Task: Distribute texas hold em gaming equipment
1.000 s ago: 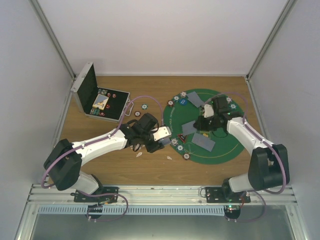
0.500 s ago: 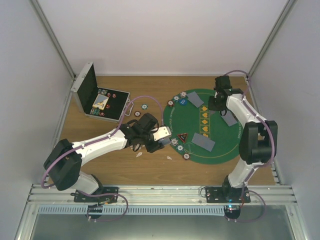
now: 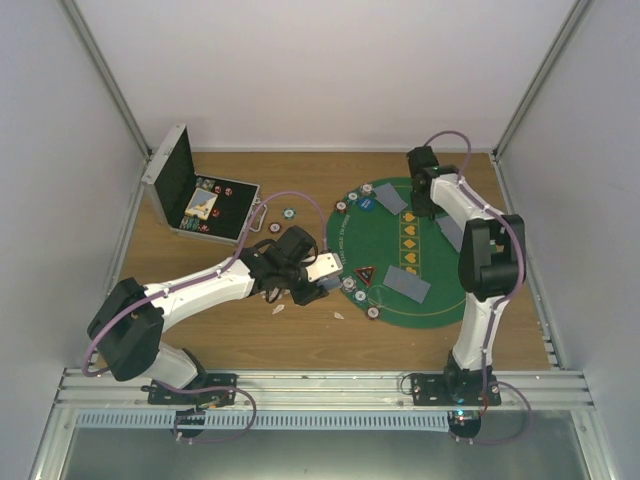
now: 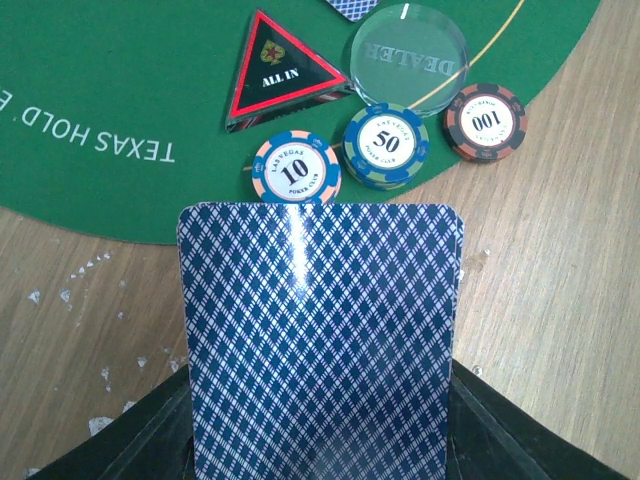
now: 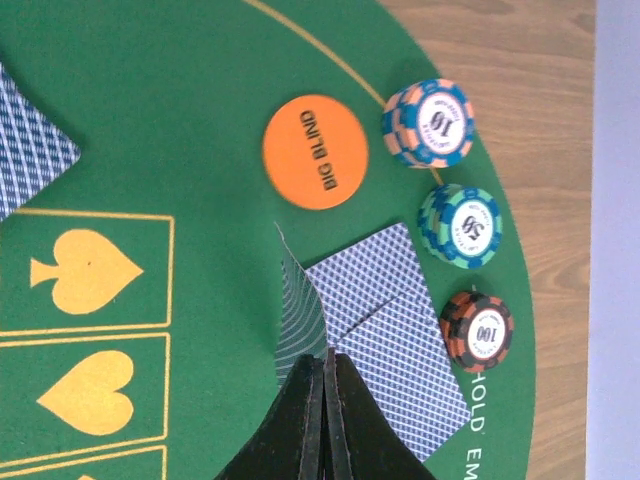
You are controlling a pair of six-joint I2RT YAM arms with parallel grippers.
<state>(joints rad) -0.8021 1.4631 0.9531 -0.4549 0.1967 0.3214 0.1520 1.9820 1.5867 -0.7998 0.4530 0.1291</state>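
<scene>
My left gripper, part open, grips by its edges a blue-backed playing card and holds it over the wood at the green mat's near-left edge. Just ahead of it lie the 10 chip, 50 chip, 100 chip, a clear dealer button and the red-black ALL IN triangle. My right gripper is shut on a bent playing card at the mat's far right. It is beside two overlapping cards, the orange Big Blind button and three chips.
An open metal case with chips stands at the back left. A blue button and more cards lie on the mat. White scraps lie on the wood by the left arm. Walls close in both sides.
My right arm swung from the mat's middle to its far right edge, and a card went from the middle to the right side. The left arm has not moved.
</scene>
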